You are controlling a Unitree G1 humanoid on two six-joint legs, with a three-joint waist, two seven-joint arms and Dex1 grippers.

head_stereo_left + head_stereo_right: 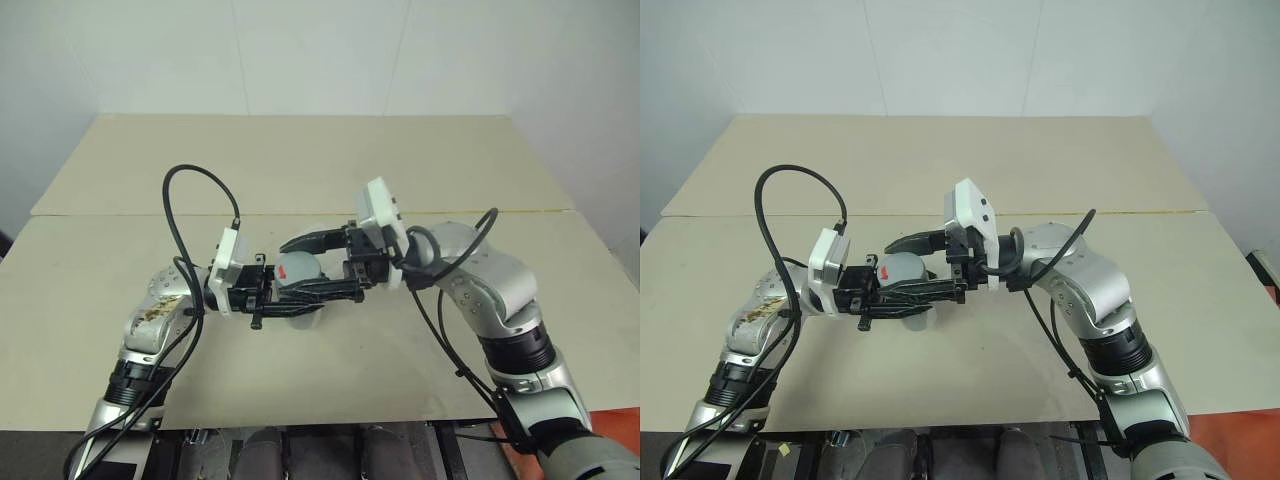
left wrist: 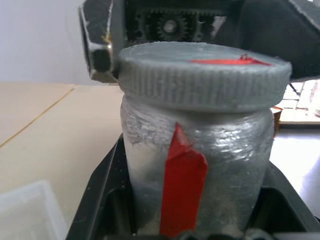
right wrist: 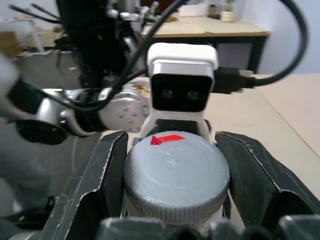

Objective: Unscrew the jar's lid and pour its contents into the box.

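Observation:
I hold the jar [image 2: 210, 150] upright in the air over the table, between both grippers. It has a silvery-grey body with a strip of red tape. My left gripper [image 1: 312, 292] comes in from the left and is shut on the jar's body. The grey ribbed lid [image 3: 175, 175] sits on the jar's mouth, with a red mark on top. My right gripper [image 3: 174, 145] reaches in from the right and is shut on the lid, one finger on each side. The clear box [image 2: 25, 210] lies on the table just under the grippers, mostly hidden. The contents are hidden inside the jar.
The beige table [image 1: 330, 170] has a seam running across it behind the arms, and a white wall rises beyond its far edge. Black cables [image 1: 195, 190] loop up from both wrists. The table's front edge runs close below the arms.

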